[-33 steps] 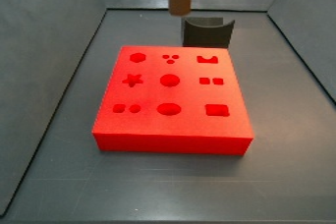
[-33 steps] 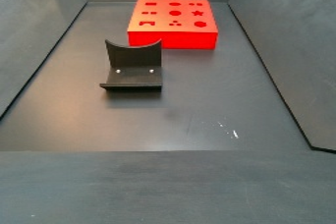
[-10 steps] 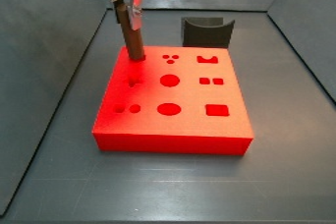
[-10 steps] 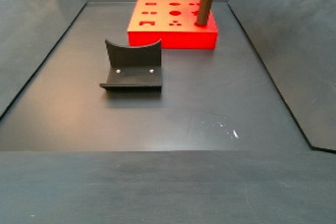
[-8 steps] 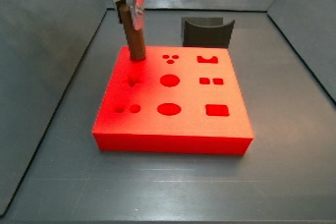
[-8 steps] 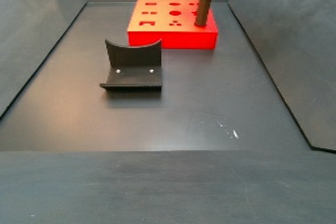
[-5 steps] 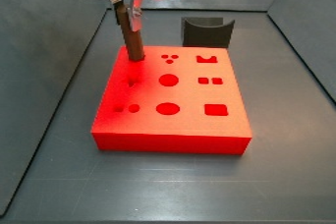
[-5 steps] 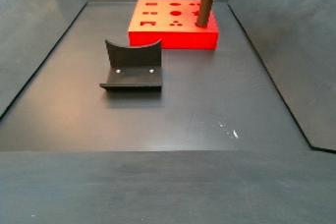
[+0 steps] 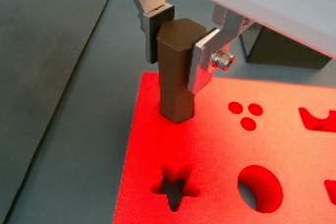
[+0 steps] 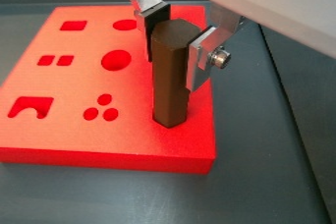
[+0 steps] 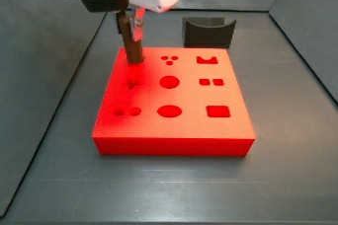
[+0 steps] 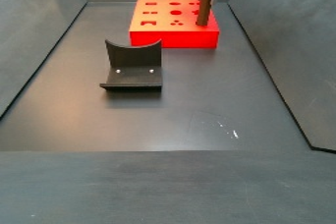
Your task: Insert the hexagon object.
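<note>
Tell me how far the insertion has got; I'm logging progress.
Done: the gripper has the hexagon object clamped upright at the red block's corner hole. In hand: its lower end meets the surface there. Left: pushing it fully down and releasing.

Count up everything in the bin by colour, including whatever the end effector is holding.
Red: 1, the block with cut-out holes
Brown: 1, the hexagon object, held upright in the end effector at the block's corner
Dark: 1, the fixture on the floor
Total: 3

Gripper [image 9: 184, 43] points straight down at the far left of a side view, fingers [image 10: 203, 53] clamped on the hexagon object [image 10: 168, 76].
</note>
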Robot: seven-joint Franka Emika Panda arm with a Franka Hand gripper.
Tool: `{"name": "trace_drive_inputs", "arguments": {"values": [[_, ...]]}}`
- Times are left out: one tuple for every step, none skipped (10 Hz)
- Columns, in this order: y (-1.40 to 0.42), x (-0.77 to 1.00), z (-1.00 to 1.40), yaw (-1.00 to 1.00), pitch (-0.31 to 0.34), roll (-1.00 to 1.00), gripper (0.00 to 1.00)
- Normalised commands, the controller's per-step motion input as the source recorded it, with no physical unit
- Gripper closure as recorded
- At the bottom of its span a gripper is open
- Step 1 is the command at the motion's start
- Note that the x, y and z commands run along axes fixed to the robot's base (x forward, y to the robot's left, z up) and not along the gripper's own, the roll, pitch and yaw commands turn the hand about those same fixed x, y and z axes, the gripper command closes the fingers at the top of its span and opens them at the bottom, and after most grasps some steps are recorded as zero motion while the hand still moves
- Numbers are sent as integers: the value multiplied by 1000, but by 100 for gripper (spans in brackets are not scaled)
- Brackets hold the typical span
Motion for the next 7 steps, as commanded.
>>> {"name": "trace_drive_inputs", "arguments": {"values": [[0, 211, -820, 129, 206, 0, 100], [0, 220, -809, 97, 211, 0, 100], [63, 217, -734, 0, 231, 39, 100], [0, 177, -666, 0, 243, 89, 100], [0, 80, -526, -20, 251, 179, 100], [-83, 126, -277, -106, 263, 347, 100], [-37, 77, -317, -114, 149, 213, 100]]}}
